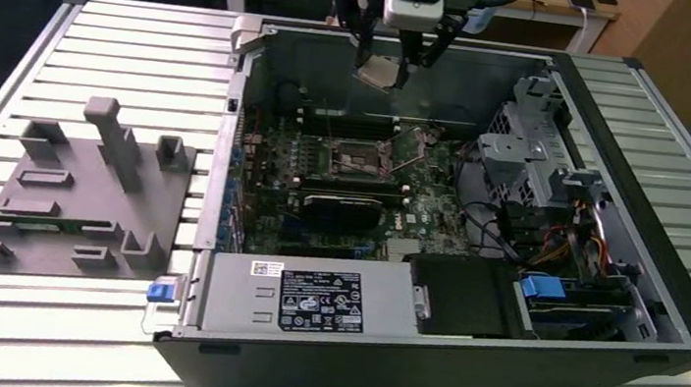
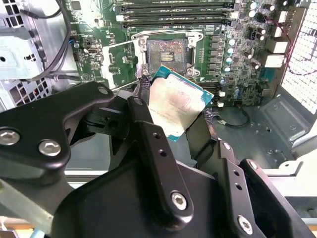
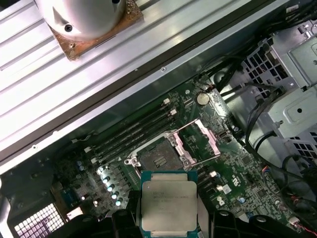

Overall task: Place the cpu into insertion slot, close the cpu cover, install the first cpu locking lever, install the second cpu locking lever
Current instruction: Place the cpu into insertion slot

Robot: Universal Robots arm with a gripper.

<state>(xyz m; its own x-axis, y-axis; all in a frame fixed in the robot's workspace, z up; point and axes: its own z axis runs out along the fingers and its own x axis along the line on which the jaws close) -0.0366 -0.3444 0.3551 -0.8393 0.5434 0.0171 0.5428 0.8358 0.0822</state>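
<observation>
My gripper (image 1: 388, 63) hangs above the far wall of the open computer case (image 1: 650, 290), shut on the cpu (image 1: 380, 74). In both wrist views the cpu (image 2: 176, 106) (image 3: 167, 203) is a flat square chip with a silver-grey top and a green rim, clamped by its edges between the black fingers and tilted. The insertion slot (image 1: 356, 161) (image 2: 167, 52) (image 3: 156, 159) lies bare on the green board below, apart from the chip. The cpu cover (image 3: 196, 142) (image 2: 121, 60) stands swung open beside the slot.
A grey fixture (image 1: 82, 191) sits on the slatted table at the exterior view's left. Inside the case are long memory slots (image 2: 173, 10), a black block (image 1: 340, 211), a power supply (image 1: 306, 298), a drive cage (image 1: 528, 157) and loose cables (image 1: 576, 247).
</observation>
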